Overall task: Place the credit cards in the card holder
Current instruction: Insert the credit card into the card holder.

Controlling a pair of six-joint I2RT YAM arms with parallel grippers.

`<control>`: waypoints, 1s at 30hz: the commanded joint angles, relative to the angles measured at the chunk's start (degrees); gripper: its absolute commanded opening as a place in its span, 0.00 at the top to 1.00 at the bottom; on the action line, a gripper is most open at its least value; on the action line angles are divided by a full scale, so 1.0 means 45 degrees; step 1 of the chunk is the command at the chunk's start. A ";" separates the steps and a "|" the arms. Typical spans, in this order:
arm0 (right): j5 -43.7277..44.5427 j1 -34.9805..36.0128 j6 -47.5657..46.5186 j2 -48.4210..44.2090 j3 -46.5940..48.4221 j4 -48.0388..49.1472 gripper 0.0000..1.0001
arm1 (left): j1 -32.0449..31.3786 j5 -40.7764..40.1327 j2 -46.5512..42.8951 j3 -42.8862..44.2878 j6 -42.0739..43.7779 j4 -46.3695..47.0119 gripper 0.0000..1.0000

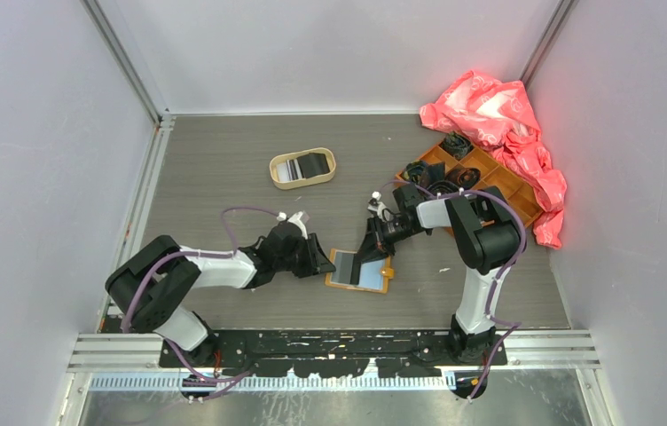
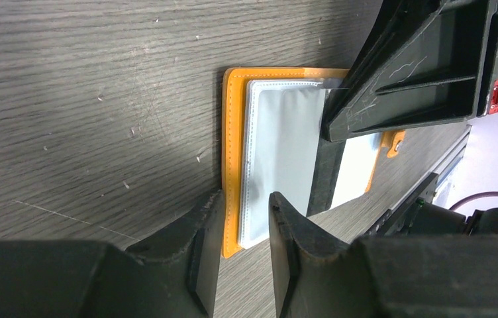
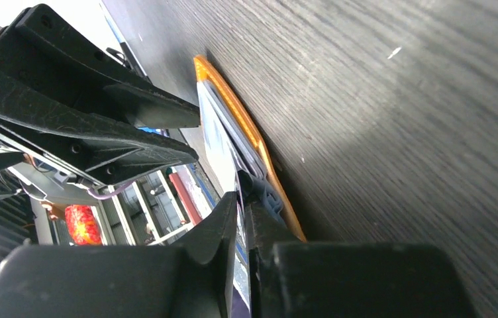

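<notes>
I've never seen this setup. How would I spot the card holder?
On the grey table, look near the front, between the left claw and the right claw, which pinches a card. The card holder lies open and flat. Unlike the oval tray behind and the big box at right, it is a thin rectangle with an orange rim and clear pockets.
</notes>
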 commanded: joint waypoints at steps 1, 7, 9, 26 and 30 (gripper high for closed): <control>0.0358 0.0204 -0.0258 0.0063 0.0378 -0.0206 0.84 | -0.0021 -0.0823 -0.0603 0.0084 0.0673 -0.1050 0.66; 0.0397 0.0199 -0.0296 0.0061 0.0457 -0.0317 0.82 | -0.0035 -0.1676 -0.2683 0.0296 0.1481 -0.3092 0.63; 0.0398 0.0204 -0.0310 0.0081 0.0481 -0.0330 0.82 | -0.0217 -0.1774 -0.3258 0.0322 0.1543 -0.3224 0.63; 0.0534 0.0204 -0.0475 0.0183 0.0562 -0.0538 0.81 | -0.4652 -0.4694 0.0529 0.4593 0.1727 -0.3419 0.73; 0.0534 0.0200 -0.0504 0.0180 0.0602 -0.0595 0.81 | -0.4670 -0.4961 0.1548 0.5295 0.1934 -0.3753 0.74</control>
